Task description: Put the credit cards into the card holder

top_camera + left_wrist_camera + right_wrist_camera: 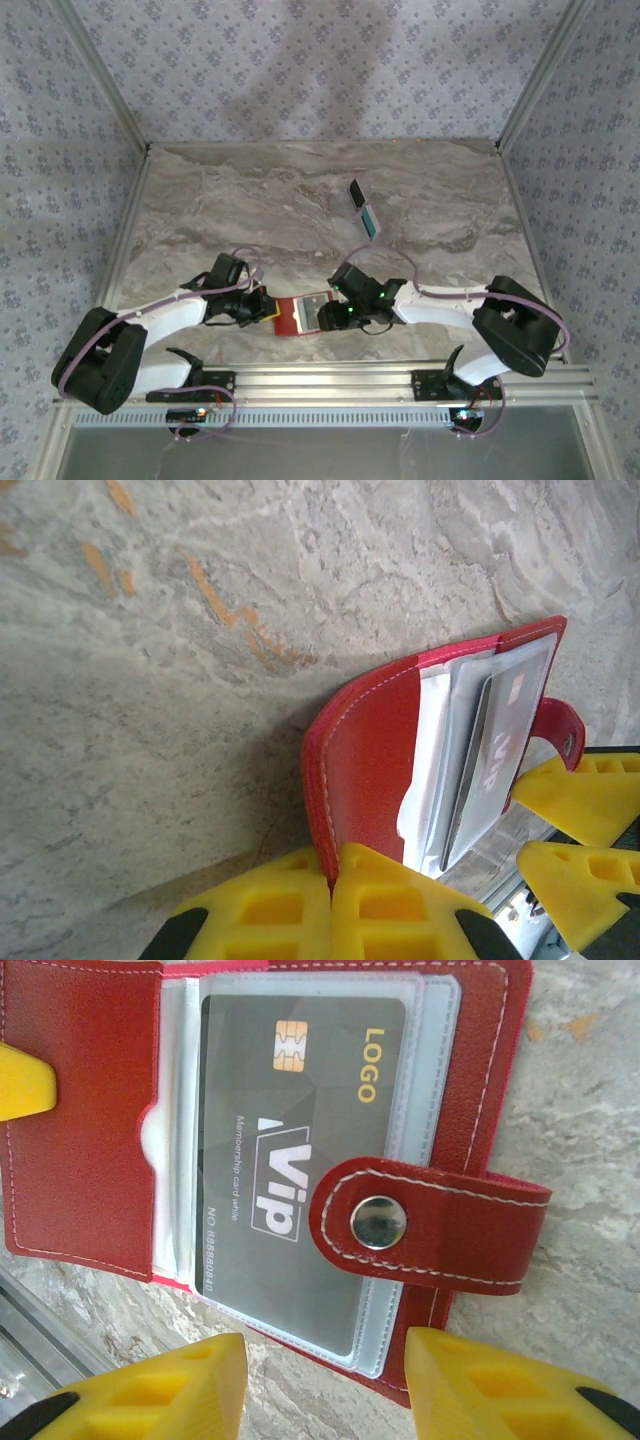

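Observation:
The red card holder [90,1140] lies open near the table's front edge, also visible from above as the card holder [296,316]. A dark grey credit card [290,1160] marked VIP sits inside its clear sleeve, and the snap strap [430,1225] lies across it. My left gripper [345,875] is shut on the edge of the card holder's [375,770] left cover, which it holds raised. My right gripper [320,1390] is open at the holder's near right corner, with the cover's edge between its fingers. Two more credit cards, one dark [355,190] and one teal-blue [371,221], lie at the back right.
The marble tabletop [250,200] is bounded by metal frame rails, with an aluminium rail [330,380] along the front close behind both grippers. The two grippers [265,308] [328,316] face each other across the card holder, only a few centimetres apart.

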You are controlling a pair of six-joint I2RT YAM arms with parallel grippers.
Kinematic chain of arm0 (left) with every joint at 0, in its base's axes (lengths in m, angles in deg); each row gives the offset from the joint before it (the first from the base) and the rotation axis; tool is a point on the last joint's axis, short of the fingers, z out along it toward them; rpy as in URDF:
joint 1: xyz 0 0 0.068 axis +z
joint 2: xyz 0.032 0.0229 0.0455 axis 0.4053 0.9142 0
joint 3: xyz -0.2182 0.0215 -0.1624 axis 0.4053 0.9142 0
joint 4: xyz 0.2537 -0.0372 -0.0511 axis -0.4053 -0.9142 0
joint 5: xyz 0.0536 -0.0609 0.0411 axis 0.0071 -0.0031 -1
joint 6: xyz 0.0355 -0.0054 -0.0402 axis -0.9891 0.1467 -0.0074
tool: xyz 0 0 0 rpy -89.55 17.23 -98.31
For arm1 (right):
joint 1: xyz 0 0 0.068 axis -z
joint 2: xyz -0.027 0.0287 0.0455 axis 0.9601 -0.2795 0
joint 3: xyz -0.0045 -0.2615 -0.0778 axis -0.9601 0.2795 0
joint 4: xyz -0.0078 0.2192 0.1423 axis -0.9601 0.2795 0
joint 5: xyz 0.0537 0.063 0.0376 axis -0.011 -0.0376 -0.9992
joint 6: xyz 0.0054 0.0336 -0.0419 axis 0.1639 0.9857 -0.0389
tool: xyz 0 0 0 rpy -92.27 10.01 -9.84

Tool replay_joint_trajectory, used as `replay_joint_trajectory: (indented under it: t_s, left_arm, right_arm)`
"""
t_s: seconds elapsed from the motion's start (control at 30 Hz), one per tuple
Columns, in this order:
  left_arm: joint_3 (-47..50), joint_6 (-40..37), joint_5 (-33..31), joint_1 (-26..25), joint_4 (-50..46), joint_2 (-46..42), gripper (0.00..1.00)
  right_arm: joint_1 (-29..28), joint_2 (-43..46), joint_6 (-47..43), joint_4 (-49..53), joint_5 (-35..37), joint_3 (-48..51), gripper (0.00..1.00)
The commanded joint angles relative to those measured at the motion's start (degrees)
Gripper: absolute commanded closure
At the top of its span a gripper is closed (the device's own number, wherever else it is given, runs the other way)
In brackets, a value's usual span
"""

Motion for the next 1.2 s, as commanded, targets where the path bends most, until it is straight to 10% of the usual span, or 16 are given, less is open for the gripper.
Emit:
replay_joint_trajectory:
  t_s: [0.0, 1.17]
  left_arm:
    - [-0.2, -0.7, 0.3, 0.3, -1.5, -0.8, 0.98]
    - [0.1, -0.7, 0.3, 0.3, -1.1, -0.4, 0.98]
  right_arm:
    - [-0.2, 0.2, -1.0, 0.2, -0.4, -1.6, 0.54]
    - [2.4, -0.7, 2.2, -14.4, -10.4, 3.5, 0.65]
